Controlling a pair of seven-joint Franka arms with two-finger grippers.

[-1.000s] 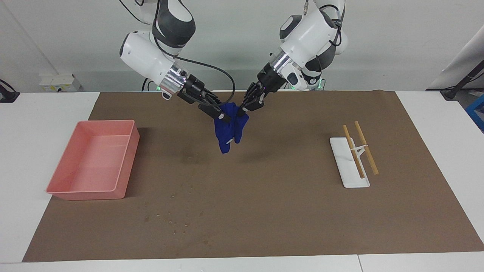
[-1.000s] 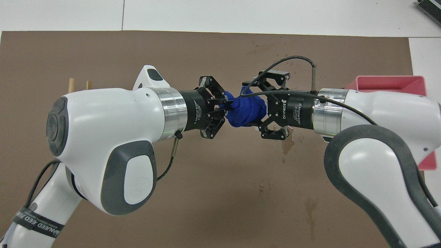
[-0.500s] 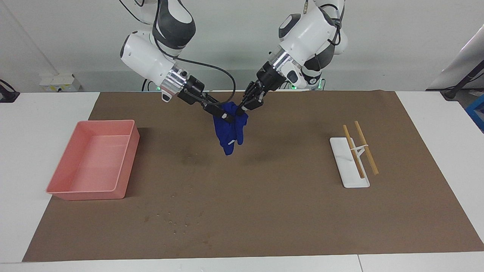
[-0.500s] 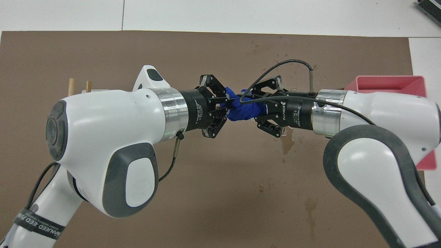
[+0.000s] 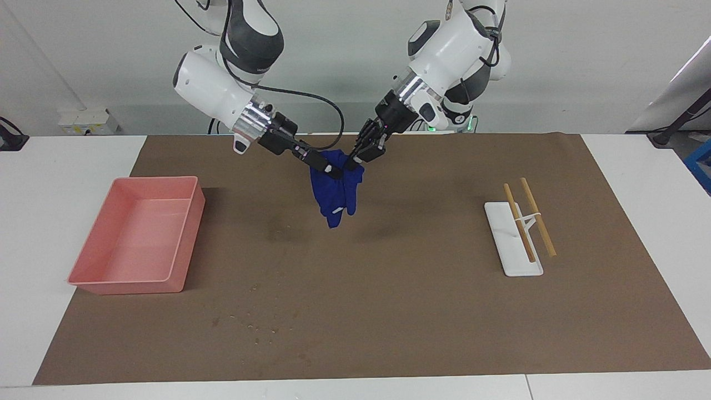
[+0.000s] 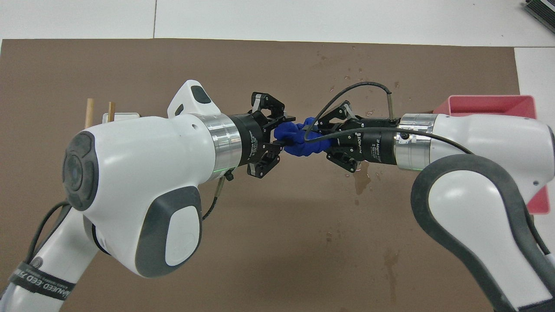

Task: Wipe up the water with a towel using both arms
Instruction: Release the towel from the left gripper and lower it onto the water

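**Two pincers, one towel, held in mid-air**

I count two white arms, one blue towel (image 5: pixel 335 191), one pink tray (image 5: pixel 136 240), one white slab (image 5: pixel 508 244) carrying two wooden sticks (image 5: pixel 529 219), and one brown mat (image 5: pixel 389 311) over the white worktop (image 5: pixel 61 166).

The left pincer (image 5: pixel 355 159) and the right pincer (image 5: pixel 329 168) meet tip to tip above the middle of the mat, the right one clamped on the upper edge of the towel, the left one opening to let go of it. The cloth hangs bunched below them, clear of the mat, a small white tag showing on it.

The tray sits at the right arm's end of the worktop, the slab with its sticks at the left arm's end, both well apart from the towel. Dark wet patches (image 6: pixel 360 182) and scattered droplets mark the mat beneath and around the pincers. From overhead, the two bulky forearms hide much of the mat nearer the robots.
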